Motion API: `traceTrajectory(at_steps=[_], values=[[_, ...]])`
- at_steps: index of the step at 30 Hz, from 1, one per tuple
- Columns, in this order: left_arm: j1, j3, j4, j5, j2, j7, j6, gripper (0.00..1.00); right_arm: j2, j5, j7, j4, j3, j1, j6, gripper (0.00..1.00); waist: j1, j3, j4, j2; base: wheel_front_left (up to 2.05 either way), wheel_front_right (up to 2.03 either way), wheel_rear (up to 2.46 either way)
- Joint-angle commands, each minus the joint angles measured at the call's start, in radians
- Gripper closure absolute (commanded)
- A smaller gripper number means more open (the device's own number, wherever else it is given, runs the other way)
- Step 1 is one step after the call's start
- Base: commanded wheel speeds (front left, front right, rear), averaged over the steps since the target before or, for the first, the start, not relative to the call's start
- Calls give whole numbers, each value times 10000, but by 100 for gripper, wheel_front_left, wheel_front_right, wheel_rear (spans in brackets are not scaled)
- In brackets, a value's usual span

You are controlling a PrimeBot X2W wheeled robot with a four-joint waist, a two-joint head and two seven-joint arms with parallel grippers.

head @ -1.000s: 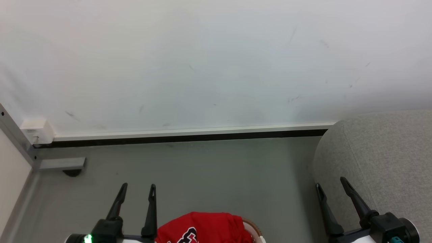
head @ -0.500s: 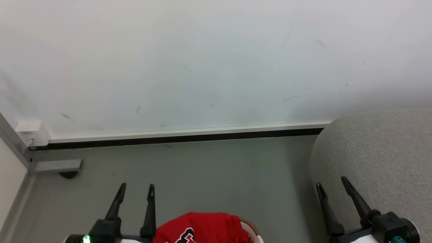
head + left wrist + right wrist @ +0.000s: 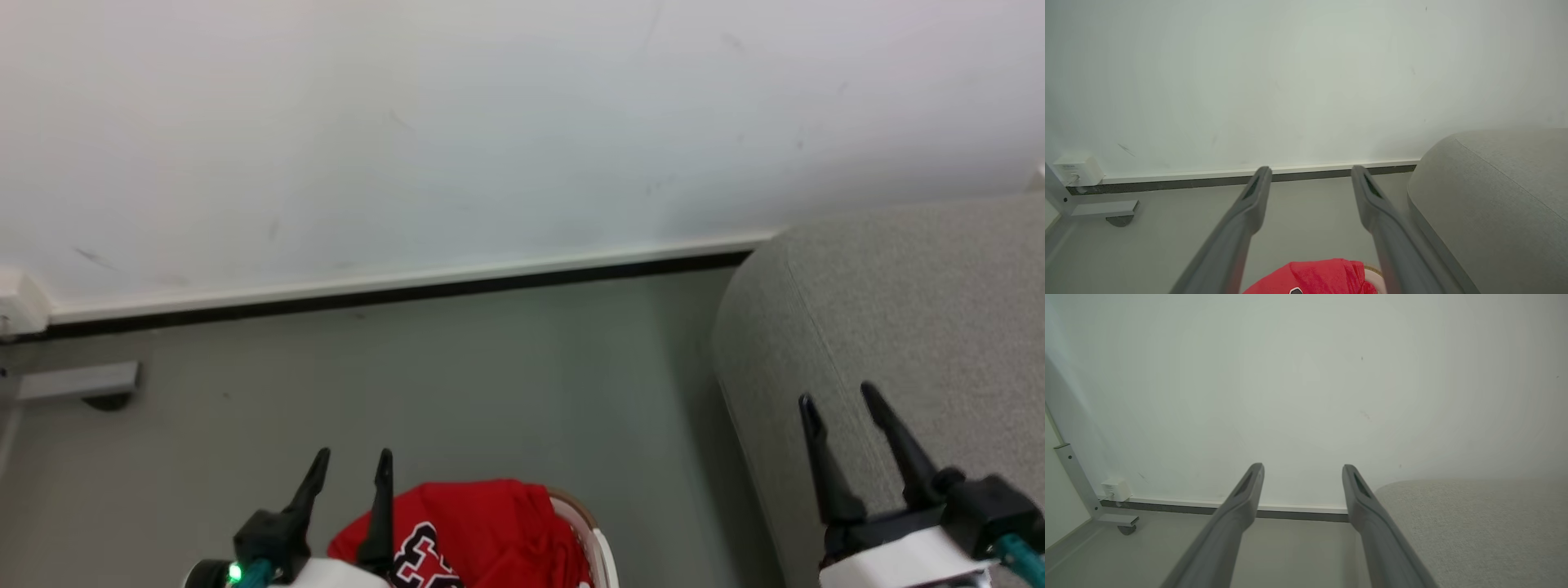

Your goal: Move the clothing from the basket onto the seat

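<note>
Head view first: left end effector (image 3: pixel 353 456) low on the left, fingers spread wide apart, holding nothing, its right finger overlapping the edge of the red clothing (image 3: pixel 482 527). Clothing heaped in the basket (image 3: pixel 602 551) at the bottom edge, black-and-white lettering just peeking out, brown rim curving round on the right. Right end effector (image 3: pixel 839 396) low on the right, equally wide open and empty, seen against the front corner of the grey seat (image 3: pixel 914 302). Grey floor (image 3: pixel 457 367) between basket and seat, white wall (image 3: pixel 490 122) behind. Over to the left wrist view: left end effector (image 3: pixel 1310 169) gaping, nothing between the fingers, clothing (image 3: pixel 1323 275) below them at the bottom edge, sliver of basket (image 3: pixel 1373 272) beside it, seat (image 3: pixel 1494 196) off to the right, apart from the clothing. Right wrist view now: right end effector (image 3: pixel 1302 466) fully parted, empty, aimed at the wall, seat (image 3: pixel 1474 526) spreading beneath the right finger, metal frame leg (image 3: pixel 1075 482) far left.
</note>
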Motion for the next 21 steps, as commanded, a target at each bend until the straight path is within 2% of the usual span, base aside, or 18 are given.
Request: traceTrajectory(at_steps=[1, 6, 14, 15, 21], values=[[-411, -78, 393, -92, 38, -6, -56, 0, -173, 138, -2, -127, -40, -405, -17, 0, 0, 682, -373, 0, 0, 0, 0], [-1403, -215, 2174, -301, 38, -7, -220, 0, -228, 433, 0, -403, -255, -1007, -19, 0, 0, 1750, -929, 0, 0, 0, 0], [-3243, -372, 5711, -301, 215, 100, -700, 0, 218, 735, 0, -823, -433, -1783, -19, 0, 0, 3429, -1726, 0, 0, 0, 0], [-3243, -372, 5711, -301, 215, 100, -700, 0, 218, 735, 0, -823, -433, -1783, -19, 0, 0, 3429, -1726, 0, 0, 0, 0], [-4551, -797, 7829, -128, 380, 856, -1148, 0, 288, 903, 0, -995, -653, -2257, -19, 0, 0, 4565, -2210, 0, 0, 0, 0]])
